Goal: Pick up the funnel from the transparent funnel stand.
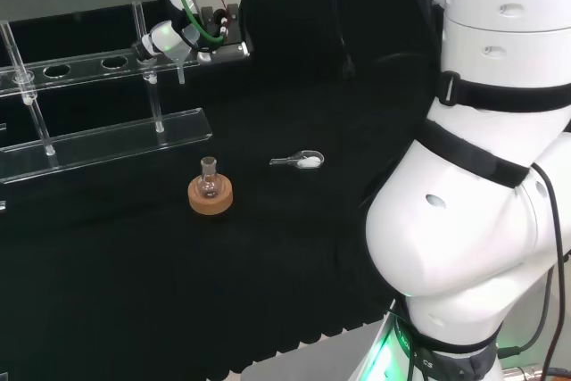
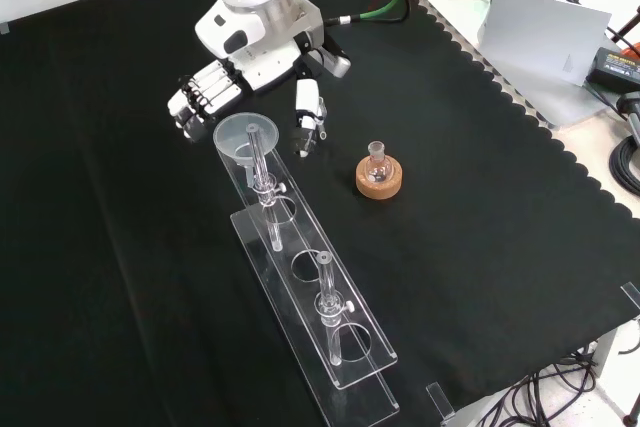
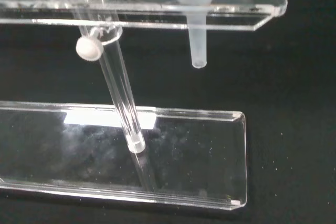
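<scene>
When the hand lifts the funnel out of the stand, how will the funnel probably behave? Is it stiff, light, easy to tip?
The funnel looks like thin, translucent plastic, so it is probably light and fairly stiff. Its wide cone over a narrow stem makes it top-heavy; it may tilt once clear of the stand. The smooth surface could slip between the fingers of the hand.

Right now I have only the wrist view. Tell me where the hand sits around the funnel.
Observer: In the front view the hand is open, fingers left of the funnel rim, thumb to its right, not curled round it.
Operator: Report anything standing nearby.
Observer: A small flask on a cork ring stands on the cloth, right of the stand in the front view.
Operator: Check the stand's other holes.
Observer: The front view shows them empty.
</scene>
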Controlling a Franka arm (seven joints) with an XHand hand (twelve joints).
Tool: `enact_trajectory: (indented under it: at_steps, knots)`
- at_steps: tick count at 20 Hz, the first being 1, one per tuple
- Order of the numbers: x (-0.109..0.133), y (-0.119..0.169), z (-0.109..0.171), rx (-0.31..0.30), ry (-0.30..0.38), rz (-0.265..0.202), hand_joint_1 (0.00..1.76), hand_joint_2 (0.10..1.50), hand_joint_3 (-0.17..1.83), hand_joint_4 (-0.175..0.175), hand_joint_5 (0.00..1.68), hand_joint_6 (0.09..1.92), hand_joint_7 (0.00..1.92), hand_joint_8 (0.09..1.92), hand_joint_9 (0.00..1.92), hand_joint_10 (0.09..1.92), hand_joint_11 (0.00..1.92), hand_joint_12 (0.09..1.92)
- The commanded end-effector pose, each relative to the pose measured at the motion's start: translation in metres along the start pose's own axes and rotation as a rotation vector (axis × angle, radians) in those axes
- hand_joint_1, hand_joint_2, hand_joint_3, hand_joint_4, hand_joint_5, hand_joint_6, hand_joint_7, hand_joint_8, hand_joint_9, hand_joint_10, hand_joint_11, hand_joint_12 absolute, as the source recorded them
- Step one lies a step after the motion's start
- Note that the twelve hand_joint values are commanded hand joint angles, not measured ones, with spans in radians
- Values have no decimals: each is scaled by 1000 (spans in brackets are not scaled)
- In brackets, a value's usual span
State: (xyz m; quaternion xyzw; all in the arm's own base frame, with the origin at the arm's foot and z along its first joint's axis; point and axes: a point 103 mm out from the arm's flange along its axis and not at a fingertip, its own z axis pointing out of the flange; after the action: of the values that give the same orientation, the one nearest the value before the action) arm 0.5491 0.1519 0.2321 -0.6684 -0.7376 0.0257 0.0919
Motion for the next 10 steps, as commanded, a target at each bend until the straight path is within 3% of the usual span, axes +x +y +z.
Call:
enact_trajectory:
  at_steps: [1, 10]
  knots:
    - [-4, 1, 4, 8, -5, 5, 403, 695, 13, 9, 0, 87, 64, 87, 0, 87, 0, 87]
    - [-7, 1, 10, 18, 0, 10, 413, 699, 11, -1, 0, 87, 73, 127, 22, 87, 0, 166]
